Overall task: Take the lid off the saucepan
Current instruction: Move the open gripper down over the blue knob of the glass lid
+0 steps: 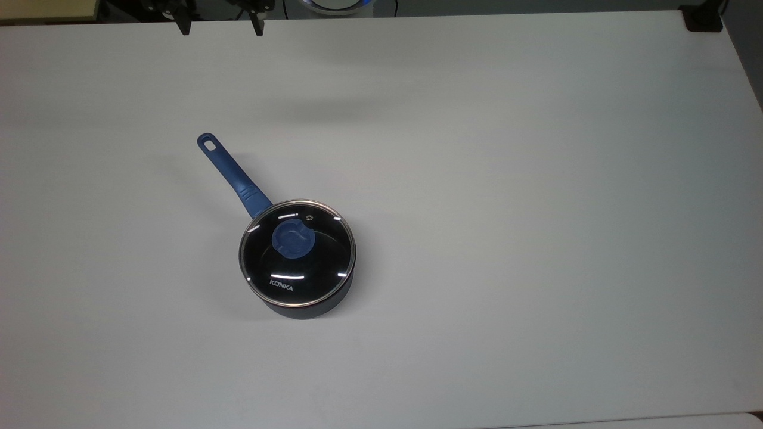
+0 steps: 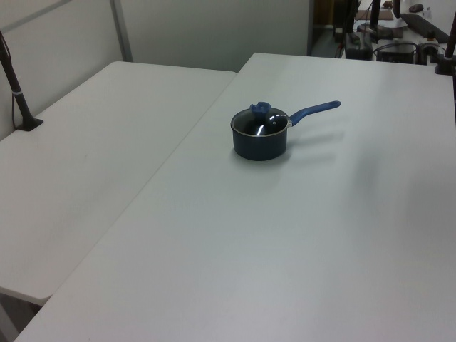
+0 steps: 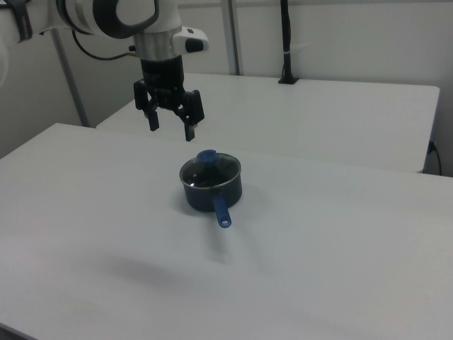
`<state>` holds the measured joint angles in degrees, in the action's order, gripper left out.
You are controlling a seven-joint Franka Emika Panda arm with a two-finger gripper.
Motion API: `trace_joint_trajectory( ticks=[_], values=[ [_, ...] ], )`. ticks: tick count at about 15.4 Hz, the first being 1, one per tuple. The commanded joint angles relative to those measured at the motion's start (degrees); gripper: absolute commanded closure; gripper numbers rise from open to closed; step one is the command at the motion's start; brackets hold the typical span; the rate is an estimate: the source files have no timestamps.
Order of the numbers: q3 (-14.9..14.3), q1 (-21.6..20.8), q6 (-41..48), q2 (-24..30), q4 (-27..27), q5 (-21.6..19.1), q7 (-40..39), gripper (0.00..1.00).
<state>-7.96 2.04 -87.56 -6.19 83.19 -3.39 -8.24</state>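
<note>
Lid (image 1: 297, 256) sits seated on the saucepan (image 1: 307, 305), metal rim flush all round, blue knob (image 1: 293, 238) at centre, vent just beside it. Saucepan handle (image 1: 229, 173) runs toward the top view's upper left.

Gripper (image 3: 171, 122) hangs above the surface (image 1: 536, 208), jaws spread and empty, pointing down. In the right view the lid lies below the jaws and a little to the right view's right; in the top view the fingertips (image 1: 184, 27) show at the upper edge, well apart from the pan.

Step in hand, as I judge it: the approach, nothing gripped yet.

Plan: I bring the jaws over the knob first, then descend straight. The knob looks nearly round from above, so I need not turn the wrist to close across a narrower span. Keep the jaws wide until they straddle it. Close firmly, lift vertically.

Risk: an off-centre pinch may tilt the glass, drag the pan, or let the lid slip.
</note>
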Motion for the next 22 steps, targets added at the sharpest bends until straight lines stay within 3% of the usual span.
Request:
trace_joint_trajectory(
  ticks=[1,18,22],
  values=[
    [0.67,0.16,-1.56,0.83,1.0,0.06,0.06,0.0],
    [0.67,-1.68,-1.82,-0.14,1.0,-1.34,0.42,0.0],
    [0.58,-2.38,-7.6,-1.71,0.92,-2.58,4.09,0.0]
  ],
)
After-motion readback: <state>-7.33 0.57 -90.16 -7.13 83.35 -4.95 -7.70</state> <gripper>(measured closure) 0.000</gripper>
